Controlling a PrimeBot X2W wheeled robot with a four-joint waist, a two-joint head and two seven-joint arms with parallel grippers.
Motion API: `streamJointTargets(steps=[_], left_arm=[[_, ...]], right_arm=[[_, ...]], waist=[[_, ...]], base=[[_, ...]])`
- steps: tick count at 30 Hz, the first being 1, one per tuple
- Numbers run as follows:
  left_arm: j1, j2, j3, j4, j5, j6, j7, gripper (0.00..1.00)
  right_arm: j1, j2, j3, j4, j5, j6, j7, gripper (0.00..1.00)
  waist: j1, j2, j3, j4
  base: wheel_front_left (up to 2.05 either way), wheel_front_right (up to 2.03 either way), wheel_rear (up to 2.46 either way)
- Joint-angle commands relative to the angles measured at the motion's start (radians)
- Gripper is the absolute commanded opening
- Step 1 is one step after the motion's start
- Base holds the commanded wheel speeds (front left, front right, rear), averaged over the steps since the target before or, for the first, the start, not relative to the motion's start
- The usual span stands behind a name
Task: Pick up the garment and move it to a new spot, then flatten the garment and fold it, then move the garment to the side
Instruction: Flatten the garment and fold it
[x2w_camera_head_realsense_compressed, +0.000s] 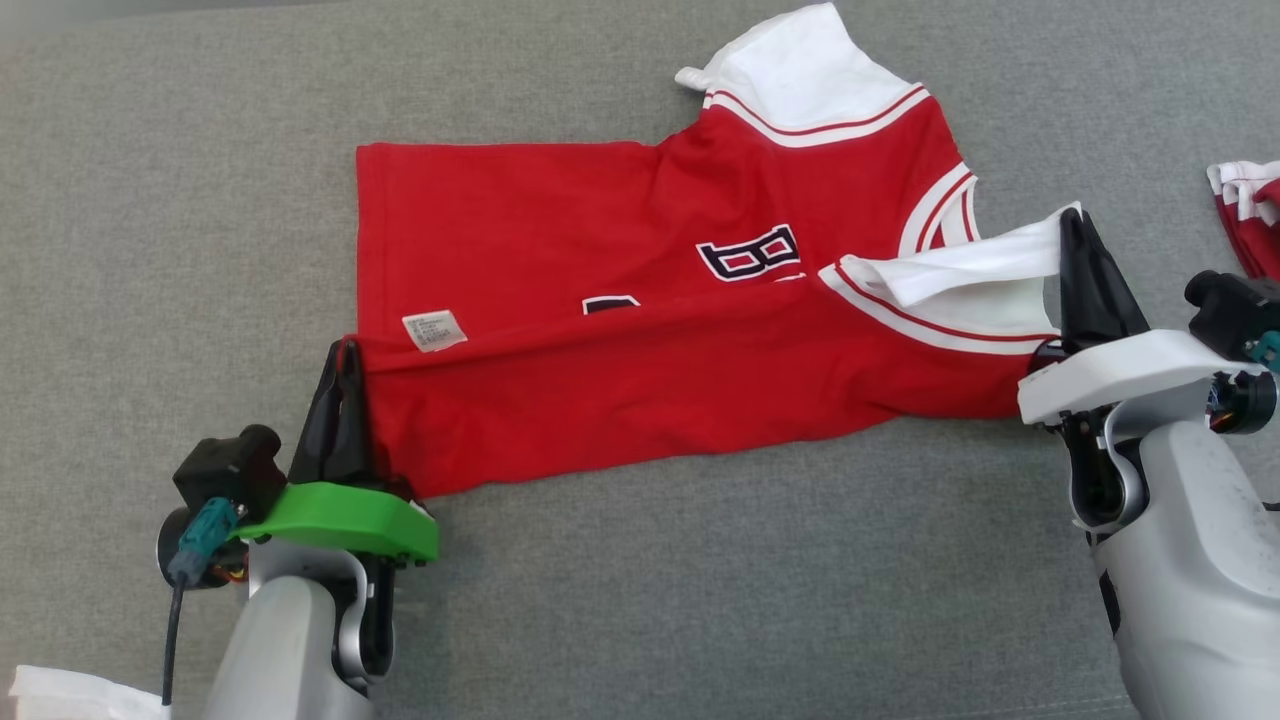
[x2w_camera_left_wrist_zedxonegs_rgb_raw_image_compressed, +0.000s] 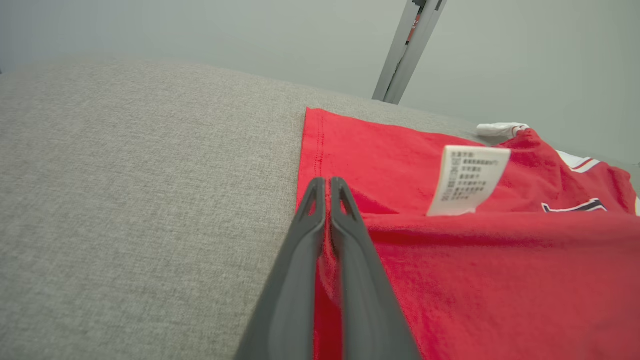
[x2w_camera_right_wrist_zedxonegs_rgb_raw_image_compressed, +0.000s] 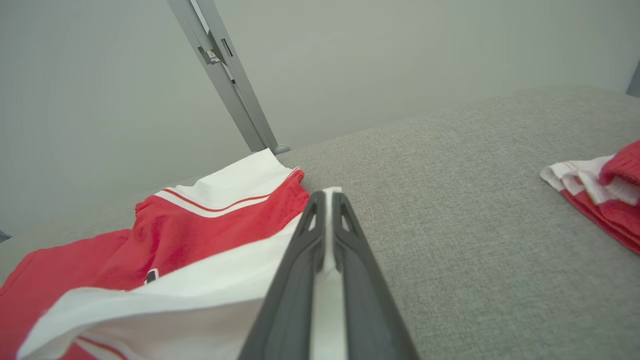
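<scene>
The red jersey (x2w_camera_head_realsense_compressed: 620, 330) lies half-folded on grey upholstery (x2w_camera_head_realsense_compressed: 700, 600). The left gripper (x2w_camera_head_realsense_compressed: 341, 352) pinches its hem corner (x2w_camera_head_realsense_compressed: 365, 375), and the right gripper (x2w_camera_head_realsense_compressed: 1074, 222) is clamped on a white sleeve (x2w_camera_head_realsense_compressed: 960, 275).

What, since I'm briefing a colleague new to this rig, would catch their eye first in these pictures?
The bright red jersey spread across the grey cloth surface, its near part folded over. Next, the left gripper, jaws shut on its hem corner, and the right gripper, jaws shut on a white sleeve. A second red-and-white garment lies at the right edge.
</scene>
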Motion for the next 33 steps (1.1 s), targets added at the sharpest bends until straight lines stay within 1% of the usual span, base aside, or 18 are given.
streamJointTargets(steps=[1,4,6,8,12,15,18,23,26,27,28,29,31,33], left_arm=[[-0.022,0.007,0.006,0.004,-0.003,-0.005,-0.003,1.0],[-0.023,0.007,0.023,-0.027,-0.011,0.001,-0.003,1.0],[0.008,0.007,0.04,-0.055,-0.023,0.013,-0.003,1.0],[0.039,0.006,0.047,-0.073,-0.026,0.013,-0.002,1.0],[0.09,0.006,0.01,-0.064,-0.012,-0.004,-0.002,1.0],[0.115,0.007,-0.012,-0.042,-0.018,0.003,-0.002,1.0],[0.117,0.007,-0.03,0.0,-0.019,0.013,-0.002,1.0],[0.085,0.006,-0.046,0.083,-0.022,0.027,0.0,1.0],[0.079,0.005,-0.08,0.193,-0.043,0.029,0.005,1.0],[0.075,0.005,-0.089,0.225,-0.049,0.027,0.008,1.0],[0.068,0.003,-0.1,0.258,-0.05,0.024,0.011,0.62],[0.065,0.003,-0.11,0.285,-0.06,0.019,0.012,0.0],[0.058,0.001,-0.136,0.331,-0.074,0.004,0.014,0.0],[0.048,-0.003,-0.155,0.357,-0.084,-0.007,0.015,0.0]], right_arm=[[-0.008,-0.007,-0.001,-0.014,-0.025,-0.002,-0.004,1.0],[0.02,-0.006,-0.017,-0.048,-0.067,-0.002,-0.004,1.0],[0.05,0.002,-0.035,-0.075,-0.086,-0.002,-0.004,1.0],[0.082,0.009,-0.05,-0.107,-0.114,-0.002,-0.004,1.0],[0.162,0.017,-0.056,-0.132,-0.153,-0.002,-0.004,1.0],[0.211,0.022,-0.069,-0.13,-0.176,-0.002,-0.004,1.0],[0.238,0.025,-0.064,-0.097,-0.19,-0.002,-0.004,1.0],[0.233,0.013,-0.045,0.002,-0.217,-0.002,-0.002,1.0],[0.226,0.015,-0.039,0.069,-0.225,-0.002,0.003,1.0],[0.222,0.014,-0.037,0.081,-0.224,-0.002,0.004,0.47],[0.217,0.014,-0.028,0.095,-0.218,-0.002,0.004,0.13],[0.214,0.015,-0.019,0.104,-0.211,-0.002,0.005,0.0],[0.206,0.015,-0.006,0.105,-0.195,-0.002,0.005,0.0],[0.198,0.0,-0.006,0.083,-0.178,-0.002,0.002,0.0]], waist=[[0.0,0.0,0.007,0.003],[0.0,0.0,0.011,0.004],[0.0,0.0,0.011,0.004],[0.0,0.0,0.009,0.003],[0.0,0.0,0.006,0.002],[0.0,0.0,0.009,0.002],[0.0,0.0,0.015,0.002],[0.0,0.0,0.021,0.004],[0.0,0.0,0.017,0.005],[0.0,0.0,0.015,0.005],[0.0,0.0,0.012,0.005],[0.0,0.0,0.009,0.005],[0.0,0.0,0.001,0.005],[0.0,0.0,-0.012,0.007]], base=[[0.0,0.0,0.0],[0.0,0.0,0.0],[0.0,0.0,0.0],[0.0,0.0,0.0],[0.0,0.0,0.0],[0.0,0.0,0.0],[0.0,0.0,0.0],[0.0,0.0,0.0],[0.0,0.0,0.0],[0.0,0.0,0.0],[0.0,0.0,0.0],[0.0,0.0,0.0],[0.0,0.0,0.0],[0.0,0.0,0.0]])
